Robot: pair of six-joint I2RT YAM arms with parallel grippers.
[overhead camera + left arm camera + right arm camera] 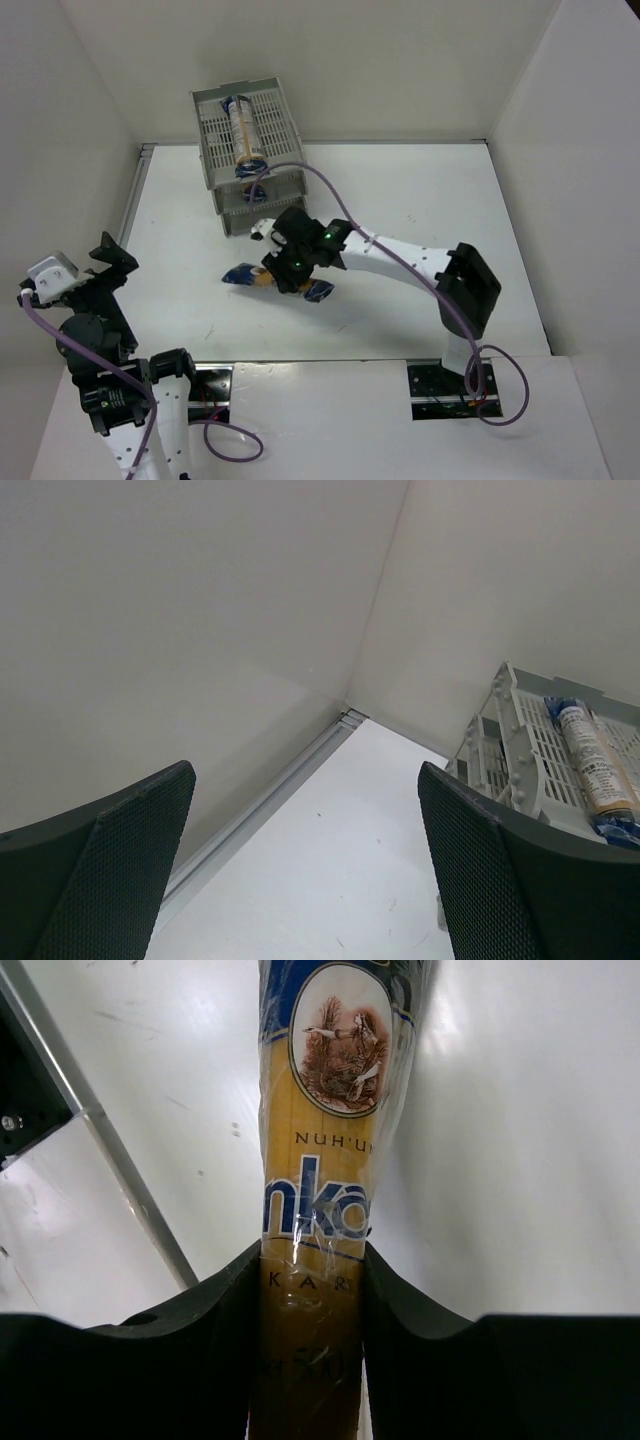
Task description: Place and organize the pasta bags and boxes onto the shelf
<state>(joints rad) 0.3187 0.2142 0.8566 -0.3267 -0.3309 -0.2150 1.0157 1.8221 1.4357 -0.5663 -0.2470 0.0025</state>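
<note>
Packet [325, 1150] in right hand [312, 1265], left hand [307, 790] open

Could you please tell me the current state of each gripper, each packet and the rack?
Left gripper: open, empty.
Right gripper: shut on a packet.
Held packet: clamped mid-length between the fingers, not on the rack.
Stowed packets: one lying in the rack's top tray, one in the tray below.
Rack: standing by the far wall, two packets visible in it.
</note>
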